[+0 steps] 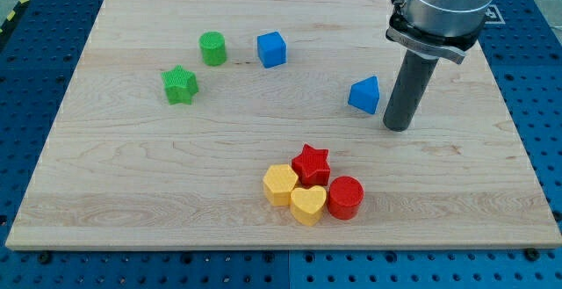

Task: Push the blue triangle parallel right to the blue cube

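My tip [397, 127] rests on the wooden board [132, 201], well toward the view's right. I carry no pincer, only a straight dark rod, so there are no jaws to stand apart or together, and nothing is clamped.

The blue triangle [364, 95] sits just beside my tip, to the view's left and slightly toward the view's top. A narrow gap shows between the rod and the triangle; whether they touch I cannot tell.

The blue cube [272, 49] lies farther to the view's left of my tip and nearer the view's top, well apart from the triangle. Bare board lies between the two blue blocks.

Beyond the cube, still farther to the view's left, stands a green cylinder [212, 48], and below it toward the view's bottom a green star [180, 85].

Toward the view's bottom and left of my tip lies a tight cluster of four blocks: a red star [310, 163], a red cylinder [345, 197], a yellow heart [308, 205] and a yellow hexagon [280, 184], each touching its neighbours. This cluster is well apart from the triangle and from my tip.
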